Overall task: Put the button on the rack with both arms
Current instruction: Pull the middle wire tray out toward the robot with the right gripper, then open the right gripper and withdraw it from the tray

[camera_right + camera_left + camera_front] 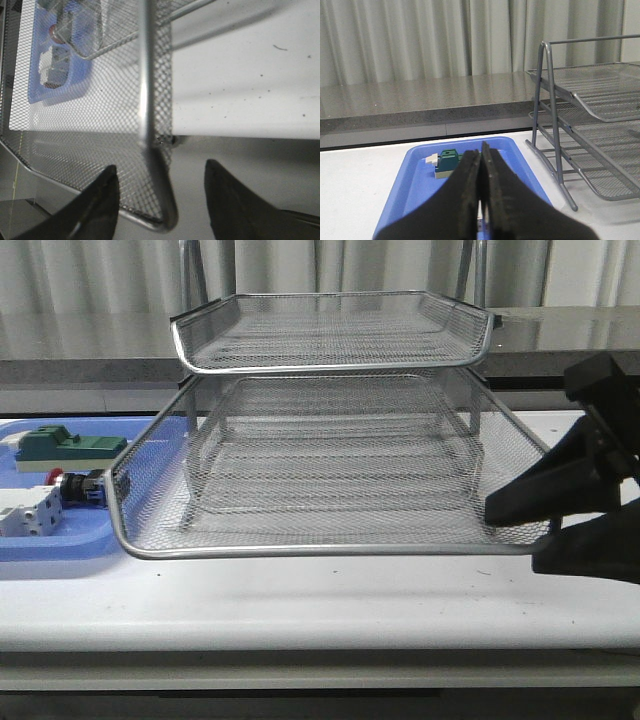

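Note:
The button (72, 486), red-headed with a black body, lies in the blue tray (60, 540) left of the rack (330, 540). The rack's middle wire-mesh tray stands slid out toward me under the top tray (330, 330). My right gripper (512, 535) is open, and its fingers straddle that tray's front right corner (167, 205) without closing on it. The right wrist view shows the gripper (161, 170) with the rim between the jaws. My left gripper (480, 165) is shut and empty above the blue tray (415, 185). It does not show in the front view, and its fingers hide the button.
A green-topped block (65, 446) and a white blocky component (28, 512) share the blue tray with the button. The green block (448, 162) shows just past my left fingers. The rack's frame legs (555, 150) stand right of the blue tray. A grey ledge and curtains run behind.

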Tool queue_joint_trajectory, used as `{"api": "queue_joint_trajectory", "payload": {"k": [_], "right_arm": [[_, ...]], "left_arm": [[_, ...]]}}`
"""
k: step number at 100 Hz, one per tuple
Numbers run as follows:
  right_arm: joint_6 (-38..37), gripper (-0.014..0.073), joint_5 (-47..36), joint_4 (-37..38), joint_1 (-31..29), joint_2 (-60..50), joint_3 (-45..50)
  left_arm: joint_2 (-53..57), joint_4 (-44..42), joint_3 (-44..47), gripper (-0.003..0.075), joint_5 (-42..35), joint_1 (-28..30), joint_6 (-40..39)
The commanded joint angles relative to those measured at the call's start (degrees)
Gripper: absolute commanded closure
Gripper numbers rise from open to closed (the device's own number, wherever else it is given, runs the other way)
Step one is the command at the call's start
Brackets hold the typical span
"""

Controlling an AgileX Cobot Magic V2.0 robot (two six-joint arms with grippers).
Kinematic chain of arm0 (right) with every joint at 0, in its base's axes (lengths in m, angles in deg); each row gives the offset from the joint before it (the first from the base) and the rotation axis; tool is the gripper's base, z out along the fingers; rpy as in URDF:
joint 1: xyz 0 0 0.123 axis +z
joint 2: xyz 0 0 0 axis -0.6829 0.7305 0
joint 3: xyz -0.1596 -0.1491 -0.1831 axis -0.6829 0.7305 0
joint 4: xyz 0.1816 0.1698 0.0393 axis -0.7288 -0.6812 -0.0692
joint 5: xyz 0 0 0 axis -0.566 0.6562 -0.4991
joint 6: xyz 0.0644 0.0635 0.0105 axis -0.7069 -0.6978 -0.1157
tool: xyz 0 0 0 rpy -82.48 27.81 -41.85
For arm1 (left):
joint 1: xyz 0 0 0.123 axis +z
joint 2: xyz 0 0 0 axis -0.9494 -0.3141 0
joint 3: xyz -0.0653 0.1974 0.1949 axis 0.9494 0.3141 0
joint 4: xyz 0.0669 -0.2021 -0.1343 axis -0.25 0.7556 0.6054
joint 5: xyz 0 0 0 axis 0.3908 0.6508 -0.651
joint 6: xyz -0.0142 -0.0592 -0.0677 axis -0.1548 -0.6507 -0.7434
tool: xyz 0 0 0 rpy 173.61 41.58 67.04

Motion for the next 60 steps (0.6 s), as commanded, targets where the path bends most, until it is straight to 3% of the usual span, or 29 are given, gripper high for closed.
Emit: {"api": "queue_joint_trajectory", "payload": {"k": [1,25,60], "right_arm": [[0.30,0.0148,2.75,0.92,-0.07,-3.28,-0.84],[-11.21,0.0148,0.27,15.10,-0.07,-10.16,-0.96],[-42.74,0.0152,-1.64,53.40,-0.11,-26.35,-7.25]], "left_arm": [[1.93,-0.10,2.79,0.0740,-4.61,0.16,-0.34],[1.93,-0.10,2.79,0.0740,-4.61,0.16,-0.34],[1.93,-0.10,2.79,0.0740,-4.61,0.16,-0.34]]}}
